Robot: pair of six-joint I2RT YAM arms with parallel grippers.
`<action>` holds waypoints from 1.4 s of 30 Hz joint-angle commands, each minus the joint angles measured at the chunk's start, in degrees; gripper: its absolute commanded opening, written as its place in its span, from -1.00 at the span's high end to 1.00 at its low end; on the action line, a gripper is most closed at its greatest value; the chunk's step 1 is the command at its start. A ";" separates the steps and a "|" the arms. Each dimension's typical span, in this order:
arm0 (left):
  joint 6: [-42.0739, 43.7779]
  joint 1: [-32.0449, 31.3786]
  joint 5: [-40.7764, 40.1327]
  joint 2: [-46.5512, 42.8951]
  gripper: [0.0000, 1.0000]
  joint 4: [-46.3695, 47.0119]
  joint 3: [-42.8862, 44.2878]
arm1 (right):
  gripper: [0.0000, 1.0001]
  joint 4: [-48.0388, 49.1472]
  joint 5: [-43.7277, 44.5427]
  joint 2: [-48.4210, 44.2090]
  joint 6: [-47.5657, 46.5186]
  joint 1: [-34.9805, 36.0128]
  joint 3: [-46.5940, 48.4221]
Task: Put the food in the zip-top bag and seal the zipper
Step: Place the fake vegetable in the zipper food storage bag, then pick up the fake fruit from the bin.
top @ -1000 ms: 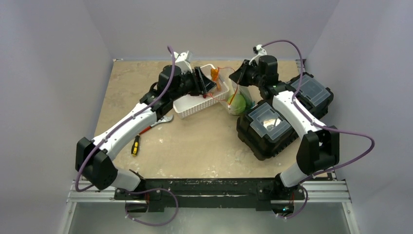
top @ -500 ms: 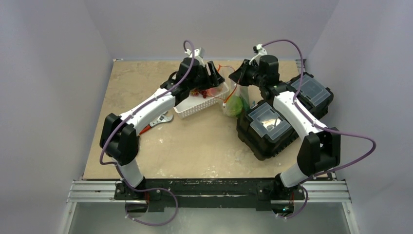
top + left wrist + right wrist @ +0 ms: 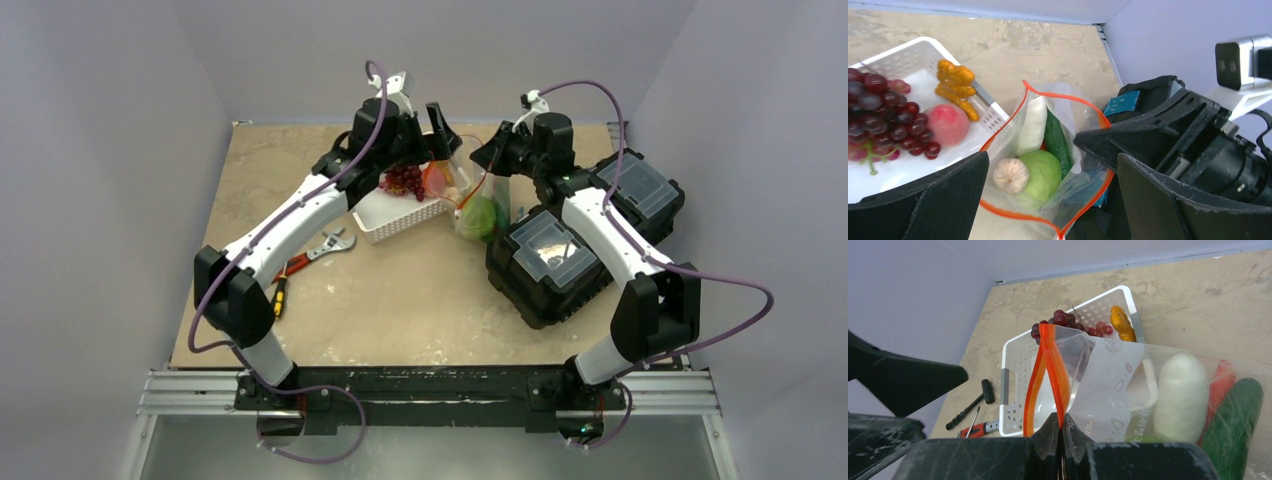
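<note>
Left wrist view: the left gripper (image 3: 1052, 167) is spread wide and empty, directly above the open zip-top bag (image 3: 1070, 112), which holds cabbage (image 3: 1042, 174), cucumber (image 3: 1055, 140) and a white oval piece (image 3: 1032, 125). Just beside the bag, the white basket (image 3: 908, 50) holds red grapes (image 3: 878, 120), peach (image 3: 947, 125) and ginger (image 3: 955, 85). The right gripper (image 3: 1060, 429) pinches the zipper (image 3: 1048, 365).

White slotted basket (image 3: 400, 222) at upper centre, red-handled wrench (image 3: 296, 267) and yellow-handled screwdriver (image 3: 279, 297) at centre left, two black clear-lidded cases (image 3: 548, 262) at right, all on a tan tabletop (image 3: 420, 315).
</note>
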 commanded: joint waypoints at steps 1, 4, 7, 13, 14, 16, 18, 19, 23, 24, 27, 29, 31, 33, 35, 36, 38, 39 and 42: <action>4.26 0.31 -4.30 -7.33 -0.99 -0.49 -5.46 | 1.00 2.59 -0.99 -2.92 -0.65 0.45 0.77; 5.48 1.15 -6.96 -9.28 -0.98 -1.38 -9.15 | 1.00 1.48 1.05 -2.85 -0.61 0.48 1.20; 5.44 1.98 -10.55 -9.83 -0.98 -3.27 -11.57 | 1.00 -2.24 6.79 -2.64 -1.80 0.50 2.86; 6.59 2.96 -14.83 -6.81 -1.00 -5.22 -11.71 | 1.00 -4.81 10.87 -2.85 -3.42 0.34 4.53; 6.72 3.23 -14.70 -6.00 -1.00 -5.34 -11.22 | 1.00 -5.00 11.42 -2.84 -3.48 0.32 4.64; 6.55 3.76 -14.39 -4.13 -1.00 -5.38 -10.27 | 1.00 -5.64 12.84 -2.76 -3.52 0.30 4.92; 5.33 4.51 -13.78 -2.26 -0.97 -5.27 -9.52 | 1.00 -6.24 14.06 -2.75 -3.65 0.33 5.19; 4.06 5.20 -13.04 -1.08 -0.96 -5.08 -9.31 | 1.00 -6.37 14.33 -2.68 -3.69 0.28 5.35; 0.20 8.54 -10.83 3.02 -0.89 -4.43 -7.66 | 1.00 -6.07 13.78 -1.87 -3.74 0.32 5.42; -0.25 9.32 -10.55 4.14 -0.89 -4.29 -7.01 | 1.00 -5.95 13.50 -1.66 -3.74 0.32 5.41; -0.07 10.83 -10.09 7.80 -0.92 -3.91 -4.28 | 1.00 -5.64 12.48 -1.07 -3.76 0.25 5.52; 0.11 11.62 -9.60 10.52 -0.95 -4.00 -2.11 | 1.00 -5.38 11.83 -0.72 -3.73 0.26 5.63; -0.47 12.43 -8.42 12.80 -0.95 -3.60 -0.31 | 1.00 -5.41 11.50 -0.37 -3.77 0.24 5.75; -1.18 13.02 -6.96 14.54 -0.95 -2.13 0.54 | 1.00 -5.43 11.31 -0.06 -3.79 0.21 5.83; -2.03 13.33 -6.06 16.03 -0.92 -0.40 0.96 | 1.00 -5.35 11.01 0.14 -3.73 0.22 5.86; -2.28 13.43 -5.49 16.71 -0.90 0.61 1.20 | 1.00 -5.35 10.77 0.22 -3.78 0.23 5.85; -2.66 13.71 -4.74 18.04 -0.87 2.09 1.82 | 1.00 -5.26 10.45 0.37 -3.70 0.22 5.83; -2.84 13.78 -4.69 18.76 -0.85 2.47 2.20 | 1.00 -5.28 10.35 0.41 -3.68 0.21 5.89; -2.91 14.10 -4.92 20.91 -0.80 2.53 3.46 | 1.00 -5.23 10.10 0.46 -3.65 0.23 5.87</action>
